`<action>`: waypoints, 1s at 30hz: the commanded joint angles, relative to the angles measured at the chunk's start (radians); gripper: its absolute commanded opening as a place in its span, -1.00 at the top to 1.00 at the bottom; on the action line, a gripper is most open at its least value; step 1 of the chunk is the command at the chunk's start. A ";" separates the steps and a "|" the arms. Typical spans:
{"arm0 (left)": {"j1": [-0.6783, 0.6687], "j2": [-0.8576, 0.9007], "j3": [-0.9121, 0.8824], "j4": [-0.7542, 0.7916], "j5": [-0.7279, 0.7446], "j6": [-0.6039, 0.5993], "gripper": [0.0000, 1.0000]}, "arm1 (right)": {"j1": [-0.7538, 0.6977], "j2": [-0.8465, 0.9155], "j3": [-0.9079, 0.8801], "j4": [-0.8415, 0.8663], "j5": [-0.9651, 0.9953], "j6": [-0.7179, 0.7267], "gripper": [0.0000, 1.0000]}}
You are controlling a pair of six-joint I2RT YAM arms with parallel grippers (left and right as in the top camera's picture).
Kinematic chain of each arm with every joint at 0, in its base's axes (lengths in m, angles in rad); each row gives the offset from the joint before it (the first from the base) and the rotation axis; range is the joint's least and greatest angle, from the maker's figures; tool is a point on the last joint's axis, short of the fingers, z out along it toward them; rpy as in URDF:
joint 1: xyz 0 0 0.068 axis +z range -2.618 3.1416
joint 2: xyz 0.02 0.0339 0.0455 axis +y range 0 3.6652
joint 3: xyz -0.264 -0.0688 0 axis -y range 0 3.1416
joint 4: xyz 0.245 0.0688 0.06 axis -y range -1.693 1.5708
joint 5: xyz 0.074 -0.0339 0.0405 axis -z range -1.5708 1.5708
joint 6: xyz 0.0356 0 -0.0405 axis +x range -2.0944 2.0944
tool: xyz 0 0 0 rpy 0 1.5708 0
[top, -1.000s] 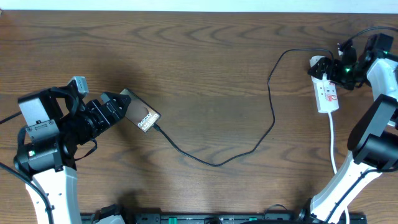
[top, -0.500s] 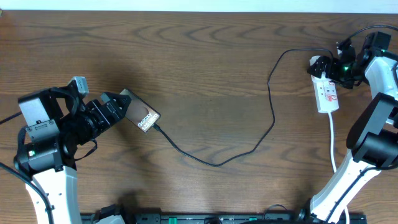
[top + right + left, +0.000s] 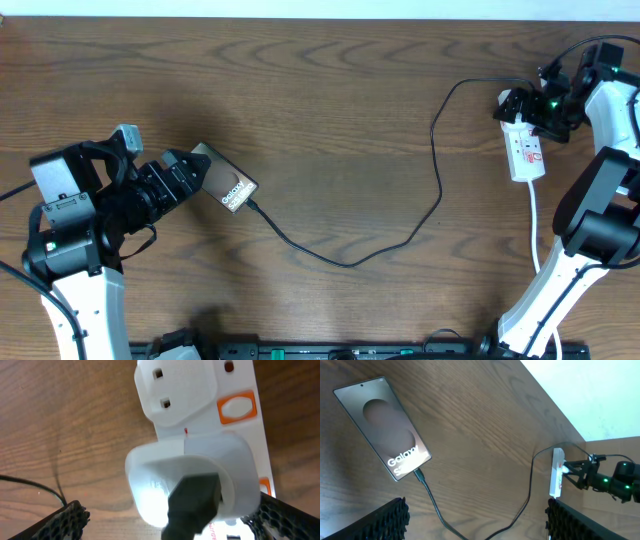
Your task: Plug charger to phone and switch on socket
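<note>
"Behind both arms, along the near edge of the table [image 3: 320, 90], a black rail [image 3: 330, 351] runs across, and the white cord [image 3: 533, 230] of the socket [image 3: 525, 150] trails back beside the right arm. Anything in the way, Dee?"
"Right wrist view: the black lead of the charger [image 3: 192, 505] climbs out of its round white adapter [image 3: 160, 485] straight at the lens, hiding part of the socket underneath."
"Surface?"
"Dark brown wood grain, with a pale wall [image 3: 600, 390] past the far edge."
"And the tools?"
"Left gripper [image 3: 192, 172]: jaws spread wide, holding nothing. The phone [image 3: 225, 181] lies flat just ahead of it, off to the left in its wrist view, plug tip seated in the lettered end. From there the cable loops across to the right gripper [image 3: 170, 519]. Wide apart too, gripping nothing, fingers either side of the adapter, which sits plugged on the socket directly below, an orange-red switch [image 3: 237, 408] just beyond."
</note>
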 commanded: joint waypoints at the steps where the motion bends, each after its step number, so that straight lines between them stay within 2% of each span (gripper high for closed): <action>1: 0.002 -0.001 -0.002 -0.007 -0.017 0.024 -0.72 | 0.004 0.023 0.043 -0.015 -0.037 0.017 -0.98; 17: 0.002 -0.001 -0.002 -0.007 -0.017 0.024 -0.72 | 0.015 0.025 0.012 -0.012 -0.039 0.006 -0.98; 30: 0.002 -0.001 -0.002 -0.011 -0.017 0.024 -0.72 | 0.066 0.079 0.011 -0.008 -0.121 0.003 -0.98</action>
